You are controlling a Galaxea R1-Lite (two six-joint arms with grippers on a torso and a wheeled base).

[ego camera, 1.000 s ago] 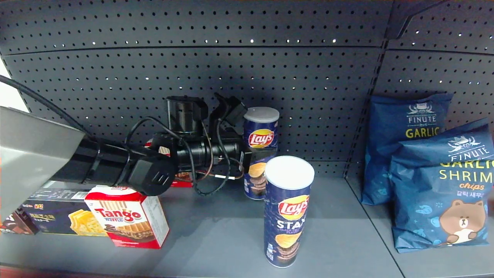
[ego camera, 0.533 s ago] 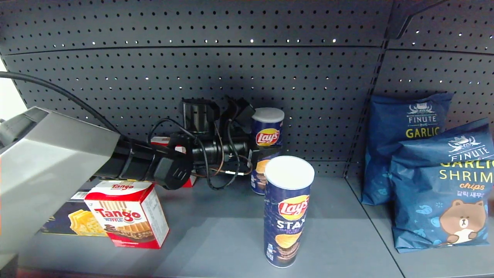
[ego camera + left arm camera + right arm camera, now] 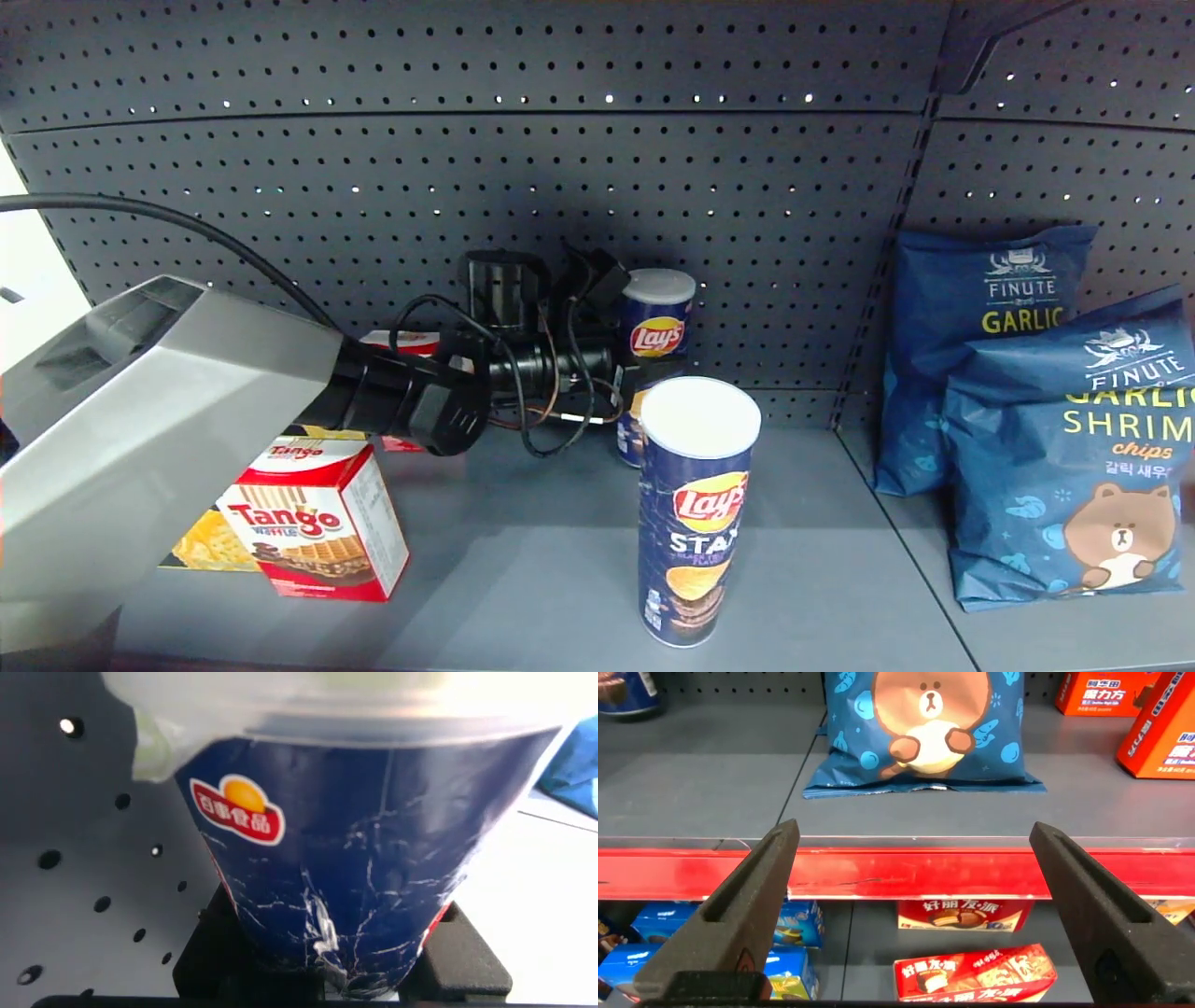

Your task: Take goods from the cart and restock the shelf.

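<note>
The right gripper (image 3: 913,831) holds its two dark fingers (image 3: 738,915) spread wide, and through the gap shows a grey shelf (image 3: 710,793) edged with a red strip (image 3: 915,873). Straight ahead of the gripper, farther back on that shelf, sits a blue snack bag (image 3: 923,728) printed with a brown bear, with orange-red boxes (image 3: 1158,719) off past one finger and a dark blue container (image 3: 626,691), cut off at the edge, past the other. Under the red strip a lower level holds blue boxes (image 3: 789,943) just beside one finger, a white and red box (image 3: 962,915) about midway between the fingers, and a red box (image 3: 976,973) nearest the gripper
</note>
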